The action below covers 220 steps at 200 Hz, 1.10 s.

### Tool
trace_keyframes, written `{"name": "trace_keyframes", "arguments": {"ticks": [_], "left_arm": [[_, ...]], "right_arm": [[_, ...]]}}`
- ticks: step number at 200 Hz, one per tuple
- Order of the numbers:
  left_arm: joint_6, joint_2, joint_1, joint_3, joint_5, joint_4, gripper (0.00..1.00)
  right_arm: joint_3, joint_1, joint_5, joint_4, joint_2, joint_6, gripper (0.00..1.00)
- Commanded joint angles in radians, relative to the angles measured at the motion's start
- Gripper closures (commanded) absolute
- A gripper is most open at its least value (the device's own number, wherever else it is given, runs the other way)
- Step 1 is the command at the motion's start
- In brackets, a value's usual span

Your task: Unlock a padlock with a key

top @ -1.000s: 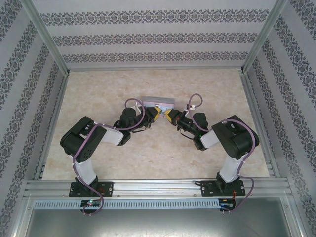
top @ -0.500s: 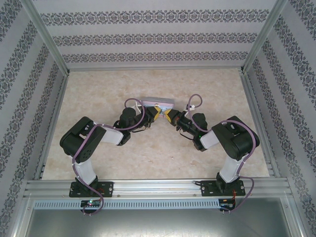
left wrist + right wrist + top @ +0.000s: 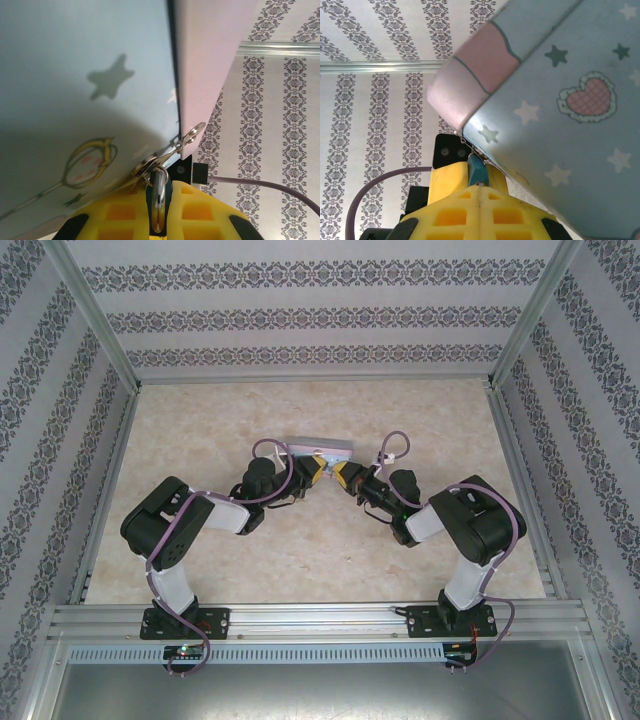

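In the left wrist view my left gripper [image 3: 159, 192] is shut on the tiny teal padlock [image 3: 160, 200]. Its silver shackle passes through the metal ring and hasp [image 3: 150, 165] at the edge of the pastel-blue tin box [image 3: 75, 75]. In the right wrist view my right gripper [image 3: 480, 187] is shut, its tips pressed against the key's [image 3: 477, 172] teal head. A small metal glint at the tips is all else that shows of the key. From above, the left gripper [image 3: 318, 468] and right gripper [image 3: 342, 473] meet just in front of the box [image 3: 320, 447].
The tin box stands mid-table on the beige marbled surface [image 3: 320, 550]. Patterned walls and metal frame posts [image 3: 100, 330] enclose the table on three sides. Purple cables [image 3: 395, 445] loop off both wrists near the box.
The right gripper has not moved. The left arm and the box have held still.
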Motion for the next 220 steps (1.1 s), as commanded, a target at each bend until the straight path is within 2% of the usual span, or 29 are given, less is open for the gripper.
{"name": "trace_keyframes", "arguments": {"ticks": [1, 59, 220], "left_arm": [[0.021, -0.051, -0.037, -0.01, 0.089, 0.095, 1.0], [-0.017, -0.051, -0.041, -0.046, 0.072, 0.164, 1.0], [-0.018, -0.099, -0.042, -0.103, 0.085, 0.22, 1.0]], "right_arm": [[-0.021, 0.029, -0.002, 0.027, -0.026, 0.008, 1.0], [-0.024, 0.049, 0.005, 0.027, -0.027, 0.019, 1.0], [-0.059, 0.069, 0.046, 0.026, -0.033, 0.022, 1.0]]}}
